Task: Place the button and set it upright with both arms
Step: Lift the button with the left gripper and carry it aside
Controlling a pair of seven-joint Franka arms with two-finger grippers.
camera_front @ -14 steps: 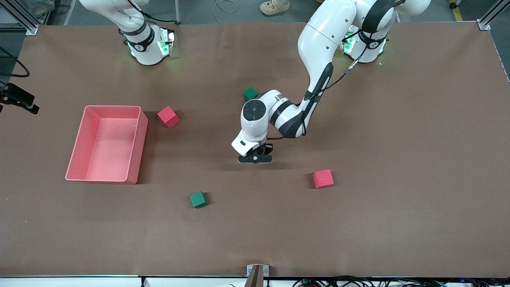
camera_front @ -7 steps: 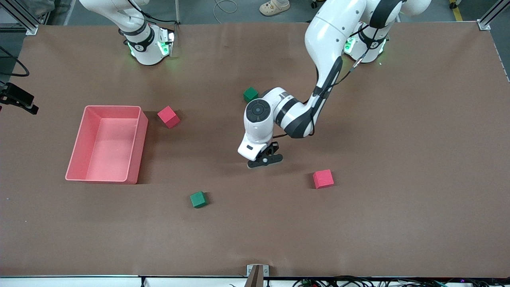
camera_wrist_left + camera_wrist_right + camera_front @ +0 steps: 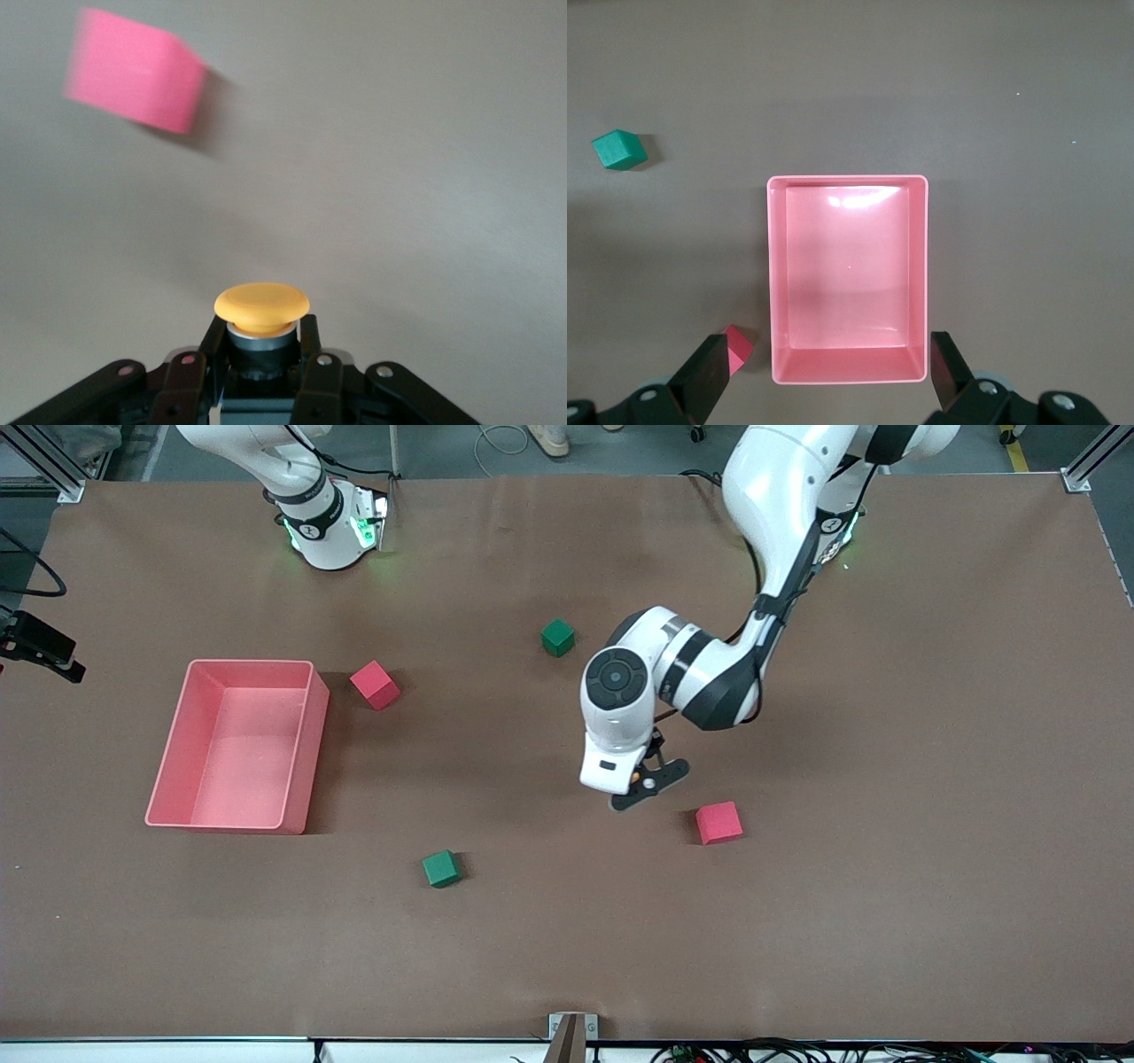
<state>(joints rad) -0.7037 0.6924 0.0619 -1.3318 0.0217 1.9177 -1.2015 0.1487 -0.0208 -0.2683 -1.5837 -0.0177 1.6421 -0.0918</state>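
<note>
Nearest the front camera, a small green cube (image 3: 440, 868) is sat on the brown bench (image 3: 886, 921), then a pink-red cube (image 3: 718, 822). Just beside that cube, the left tool (image 3: 649, 784) is clamped on the tiny black-bodied button with the round orange cap (image 3: 262, 308), carried above the bench, cap poking out past the fingertips, probably so it can be set down cap-up. The pink plastic bin (image 3: 848, 279) is hovered over by the right tool (image 3: 829, 367), jaws spread wide and empty, presumably waiting its turn. Another red cube (image 3: 375, 685) and another green cube (image 3: 557, 638) are sat farther back.
</note>
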